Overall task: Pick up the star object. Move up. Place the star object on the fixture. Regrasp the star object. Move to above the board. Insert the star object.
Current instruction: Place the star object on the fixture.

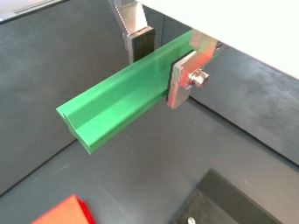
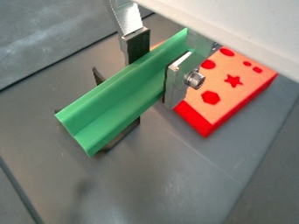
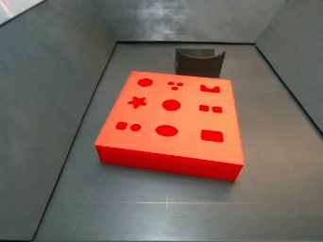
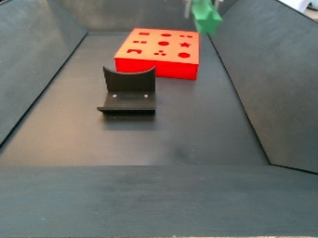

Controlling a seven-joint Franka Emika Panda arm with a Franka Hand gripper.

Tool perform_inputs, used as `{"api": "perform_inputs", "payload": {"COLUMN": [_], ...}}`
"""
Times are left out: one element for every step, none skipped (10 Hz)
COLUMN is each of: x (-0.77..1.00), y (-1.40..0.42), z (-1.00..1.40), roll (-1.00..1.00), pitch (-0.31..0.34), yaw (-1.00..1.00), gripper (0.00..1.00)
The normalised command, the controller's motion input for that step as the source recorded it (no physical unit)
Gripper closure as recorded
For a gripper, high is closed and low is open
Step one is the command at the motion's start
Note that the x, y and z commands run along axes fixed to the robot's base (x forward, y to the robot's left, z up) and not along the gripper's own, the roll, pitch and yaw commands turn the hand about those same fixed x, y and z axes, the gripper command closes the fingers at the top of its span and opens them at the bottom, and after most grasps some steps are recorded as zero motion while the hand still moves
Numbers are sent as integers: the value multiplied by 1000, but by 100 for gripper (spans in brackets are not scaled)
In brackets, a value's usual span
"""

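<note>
Green star object [image 2: 122, 101], clamped near one end between the gripper's [image 2: 162, 66] jaws, hangs high over the fixture [image 4: 128, 91]: you should lower it level into the notch, clear of the board [image 4: 159, 52].

Cut off and hidden parts

The gripper [image 4: 203, 11] and star object [image 4: 206, 17] are cropped at the edge; the board [image 1: 65, 213] is in full view; the fixture [image 2: 117, 140] is in plain view.

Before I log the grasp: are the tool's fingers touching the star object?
Touching. Both wrist views show the tool closed on the star object, its fingers pressed against both sides.
</note>
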Motion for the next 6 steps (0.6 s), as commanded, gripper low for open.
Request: {"api": "perform_inputs", "payload": {"x": [1000,1000,1000,1000,1000,1000], "y": [-228,-197,-162,-146,-109,-99], "z": [156,133,110,101,78,70], "roll": [-58,-59,-59,-59,-59,-58], "pitch": [141,139,136,138,142,143], "yaw": [25,23,22,24,24,25], "gripper": [100,100,100,100,100,100]}}
